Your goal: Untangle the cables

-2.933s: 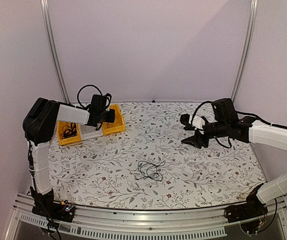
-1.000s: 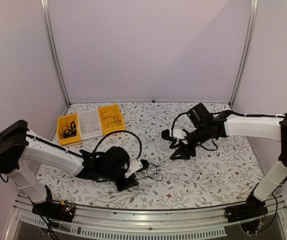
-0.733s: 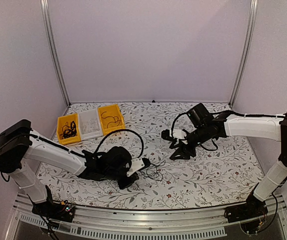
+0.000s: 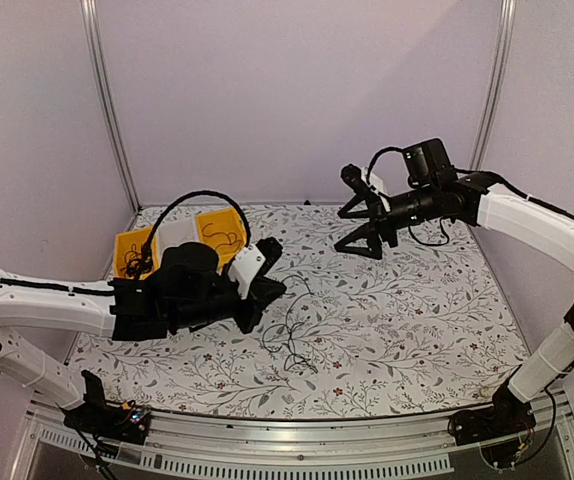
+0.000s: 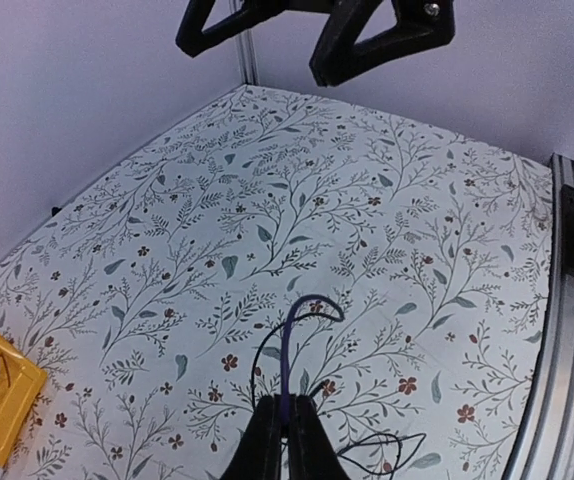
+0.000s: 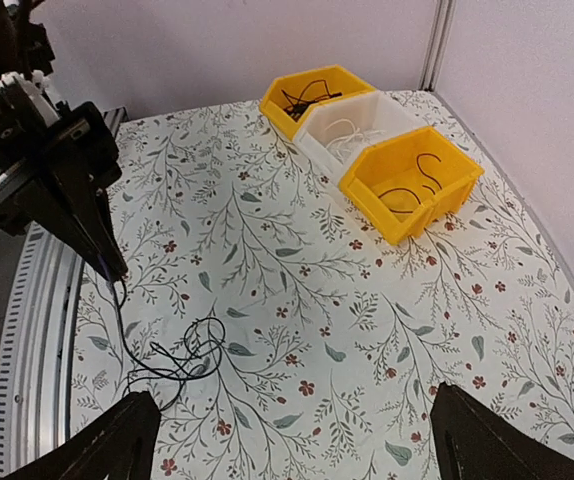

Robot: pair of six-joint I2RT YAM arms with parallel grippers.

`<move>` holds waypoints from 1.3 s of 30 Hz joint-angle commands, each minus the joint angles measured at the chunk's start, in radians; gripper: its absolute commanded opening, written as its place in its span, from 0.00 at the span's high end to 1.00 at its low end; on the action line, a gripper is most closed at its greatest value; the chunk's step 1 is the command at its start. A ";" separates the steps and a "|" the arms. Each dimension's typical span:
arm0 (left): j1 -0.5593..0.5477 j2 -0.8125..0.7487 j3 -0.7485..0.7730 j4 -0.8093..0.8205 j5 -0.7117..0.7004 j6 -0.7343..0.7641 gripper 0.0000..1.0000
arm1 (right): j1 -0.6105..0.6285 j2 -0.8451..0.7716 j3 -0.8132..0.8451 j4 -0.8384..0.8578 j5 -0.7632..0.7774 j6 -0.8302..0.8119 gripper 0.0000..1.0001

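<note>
A loose tangle of thin black cables [image 4: 294, 347] lies on the flowered table; it also shows in the right wrist view [image 6: 180, 350]. My left gripper [image 4: 275, 287] is shut on one strand of the cables and holds it above the table. The strand hangs down to the tangle. In the left wrist view the pinched strand [image 5: 289, 345] loops out past the closed fingertips [image 5: 285, 432]. My right gripper [image 4: 361, 226] is open and empty. It is raised high over the back of the table, apart from the cables. Its fingers [image 6: 117, 450] frame the scene below.
Three bins stand at the back left: a yellow bin [image 4: 130, 258] with black wires, a white bin [image 4: 175, 237] and a yellow bin [image 4: 223, 232] with a wire. In the right wrist view they show as yellow [image 6: 317, 95], white [image 6: 359, 135] and yellow [image 6: 419, 180]. A metal rail [image 4: 267, 440] runs along the near edge.
My left gripper has risen from the table near the tangle, lifting a strand up and back. My right gripper has risen and moved toward the back wall.
</note>
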 commanded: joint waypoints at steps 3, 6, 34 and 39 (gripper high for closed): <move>-0.006 -0.021 0.061 0.037 -0.046 -0.053 1.00 | 0.073 0.027 0.002 -0.055 -0.157 0.027 0.03; -0.006 -0.043 0.077 0.037 -0.063 -0.073 1.00 | 0.096 0.012 -0.046 -0.003 -0.188 0.020 0.06; -0.014 -0.166 0.426 -0.011 -0.076 0.004 1.00 | 0.264 0.476 -0.067 0.343 -0.175 0.292 0.54; -0.014 -0.177 0.554 -0.034 -0.098 0.031 1.00 | 0.264 0.522 -0.056 0.321 -0.161 0.283 0.79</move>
